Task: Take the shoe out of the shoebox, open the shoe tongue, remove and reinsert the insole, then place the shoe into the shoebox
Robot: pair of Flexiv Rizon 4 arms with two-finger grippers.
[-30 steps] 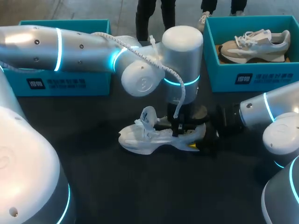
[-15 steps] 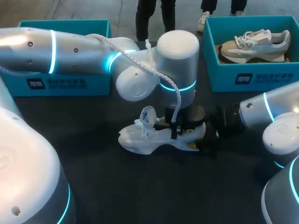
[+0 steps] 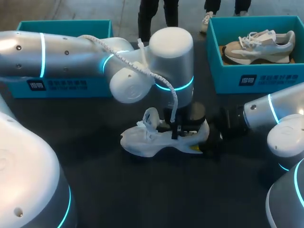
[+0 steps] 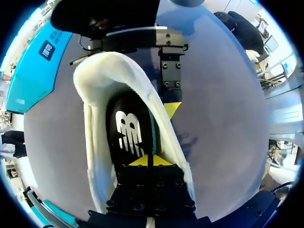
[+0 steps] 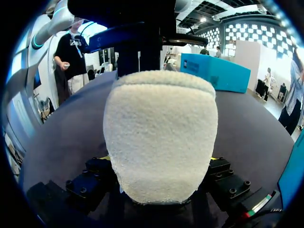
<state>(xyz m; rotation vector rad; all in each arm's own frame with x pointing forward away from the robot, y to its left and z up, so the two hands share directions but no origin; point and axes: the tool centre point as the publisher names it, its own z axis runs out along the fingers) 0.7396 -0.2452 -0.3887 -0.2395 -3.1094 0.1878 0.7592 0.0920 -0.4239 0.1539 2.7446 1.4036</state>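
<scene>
A white shoe (image 3: 152, 140) lies on its sole in the middle of the dark table. My left gripper (image 3: 180, 132) comes down into its opening. In the left wrist view, that gripper (image 4: 149, 159) has its yellow tips pressed together on the near end of the black insole (image 4: 129, 135), whose teal edge shows along one side. My right gripper (image 3: 205, 141) holds the shoe from behind. In the right wrist view, the fuzzy white heel (image 5: 160, 133) fills the space between the right gripper's (image 5: 159, 159) fingers (image 5: 92, 178), which touch it on both sides.
A teal shoebox (image 3: 251, 78) at the back right holds a beige shoe (image 3: 259, 45). A second teal shoebox (image 3: 66, 85) stands at the back left, partly behind my left arm. Bare dark tabletop lies in front of the shoe.
My left arm's wrist and forearm have shifted a little to the left. The shoe and my right arm have stayed where they were.
</scene>
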